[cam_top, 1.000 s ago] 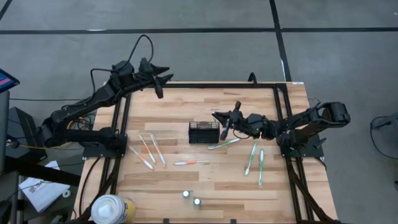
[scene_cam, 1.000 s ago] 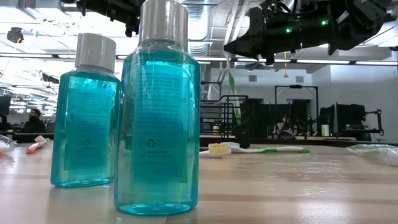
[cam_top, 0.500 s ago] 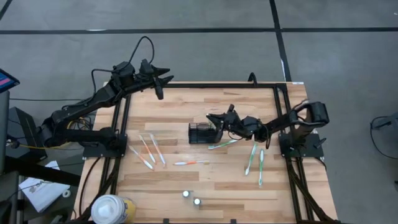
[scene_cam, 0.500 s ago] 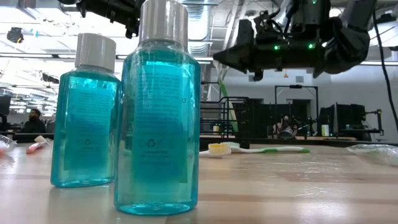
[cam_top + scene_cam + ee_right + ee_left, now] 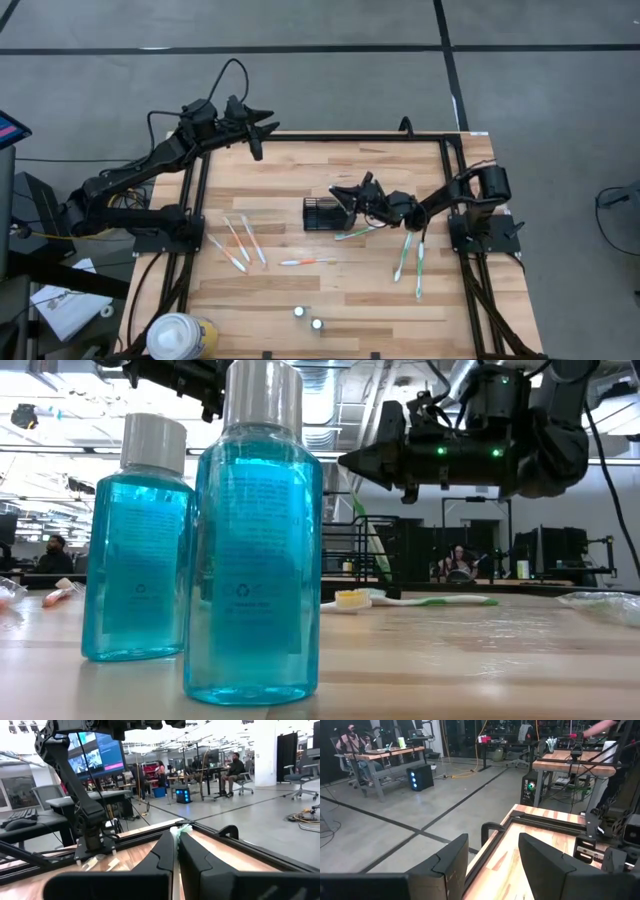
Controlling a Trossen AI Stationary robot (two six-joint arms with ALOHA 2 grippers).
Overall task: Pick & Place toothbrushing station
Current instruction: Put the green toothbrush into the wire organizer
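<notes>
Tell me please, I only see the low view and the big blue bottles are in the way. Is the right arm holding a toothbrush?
Observer: Yes. Its wrist view shows the right gripper shut on a green toothbrush.
Operator: Where's the holder?
Observer: From above, the black mesh holder sits mid-table, and that gripper's tip is over its right end.
Operator: What's the other arm doing?
Observer: The left gripper waits, open, over the table's far left corner.
</notes>
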